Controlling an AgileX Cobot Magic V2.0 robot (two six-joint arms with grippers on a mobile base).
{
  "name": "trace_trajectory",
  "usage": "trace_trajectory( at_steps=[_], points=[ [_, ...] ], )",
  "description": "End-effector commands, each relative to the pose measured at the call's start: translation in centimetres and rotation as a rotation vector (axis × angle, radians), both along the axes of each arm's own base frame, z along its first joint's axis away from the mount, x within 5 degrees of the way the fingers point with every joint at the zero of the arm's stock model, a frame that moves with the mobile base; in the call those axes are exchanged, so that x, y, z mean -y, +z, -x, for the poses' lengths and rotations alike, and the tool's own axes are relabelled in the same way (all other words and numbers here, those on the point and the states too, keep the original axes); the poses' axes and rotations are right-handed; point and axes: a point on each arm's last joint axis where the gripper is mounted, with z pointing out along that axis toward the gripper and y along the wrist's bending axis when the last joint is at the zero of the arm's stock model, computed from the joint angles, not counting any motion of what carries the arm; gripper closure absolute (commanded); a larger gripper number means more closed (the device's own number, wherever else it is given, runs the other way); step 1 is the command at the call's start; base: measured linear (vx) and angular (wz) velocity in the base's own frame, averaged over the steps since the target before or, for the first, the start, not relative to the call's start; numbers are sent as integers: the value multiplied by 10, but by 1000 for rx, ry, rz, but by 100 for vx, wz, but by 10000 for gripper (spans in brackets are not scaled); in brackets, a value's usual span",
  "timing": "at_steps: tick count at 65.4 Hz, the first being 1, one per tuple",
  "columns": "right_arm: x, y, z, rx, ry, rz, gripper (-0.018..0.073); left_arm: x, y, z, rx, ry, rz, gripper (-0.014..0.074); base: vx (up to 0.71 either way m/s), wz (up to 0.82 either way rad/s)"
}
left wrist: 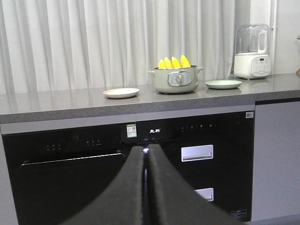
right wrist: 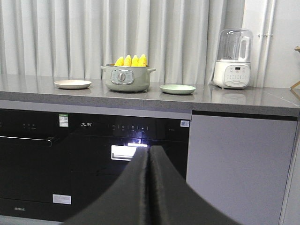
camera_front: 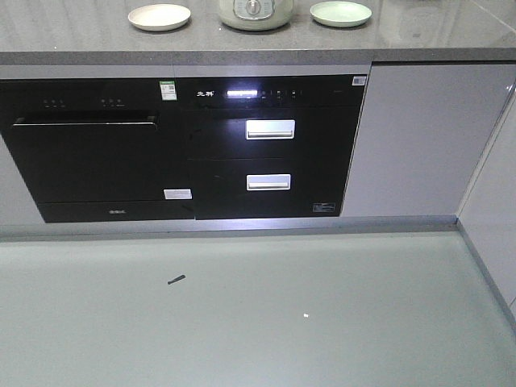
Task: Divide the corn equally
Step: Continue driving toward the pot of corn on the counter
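Corn stood upright in pot on counter.
Front view: the pot is seen between cream plate and green plate; corn is cut off by the frame. Left wrist: left gripper is held with fingers pressed together, nothing between them. Right wrist: right gripper is held likewise, well apart from the corn.

A grey speckled stone countertop runs across 12 o'clock in the front view. Below it at 10 o'clock sits a black glass-fronted built-in appliance, and just beside it a black glass unit with two silver drawer handles (a white strip glows on its panel). A plain pale grey cabinet door fills 2 o'clock. The smooth grey-green floor spreads over 6 o'clock, with a small dark scrap at 8 o'clock. White pleated curtains hang behind the counter.
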Motion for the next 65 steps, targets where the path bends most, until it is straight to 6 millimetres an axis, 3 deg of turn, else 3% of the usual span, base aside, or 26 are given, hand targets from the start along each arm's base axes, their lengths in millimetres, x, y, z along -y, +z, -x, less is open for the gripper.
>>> trace_trajectory(
  at_steps=[1,65],
  points=[
    [0,5,1,73,-4,2,570,0,3,2,77,0,7,603,14,-4],
    [0,5,1,73,-4,2,570,0,3,2,77,0,7,603,14,-3]
  ],
)
